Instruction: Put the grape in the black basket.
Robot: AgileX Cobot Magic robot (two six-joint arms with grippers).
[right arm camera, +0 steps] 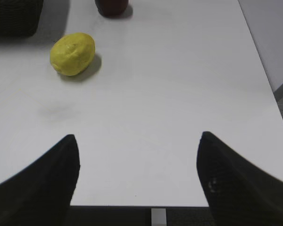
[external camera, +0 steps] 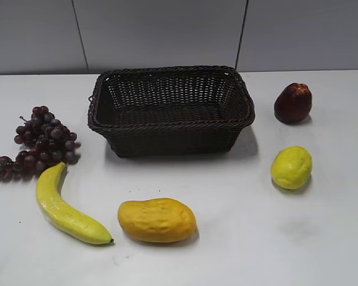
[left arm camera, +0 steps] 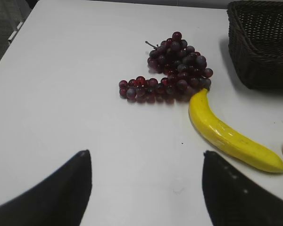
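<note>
The grape [external camera: 40, 142], a dark purple-red bunch, lies on the white table at the far left, left of the black basket [external camera: 238, 101]. It also shows in the left wrist view [left arm camera: 172, 68], with the basket's corner [left arm camera: 262, 44] at the upper right. The basket is empty. My left gripper [left arm camera: 146, 153] is open and empty, well short of the grape, over bare table. My right gripper [right arm camera: 139, 136] is open and empty near the table's front edge. Neither gripper shows in the exterior view.
A yellow banana [external camera: 62, 208] lies just in front of the grape, its tip nearly touching the bunch [left arm camera: 228, 134]. An orange mango [external camera: 157, 220] lies front centre. A lemon [external camera: 291, 167] [right arm camera: 72, 53] and a dark red fruit [external camera: 293, 102] lie right of the basket.
</note>
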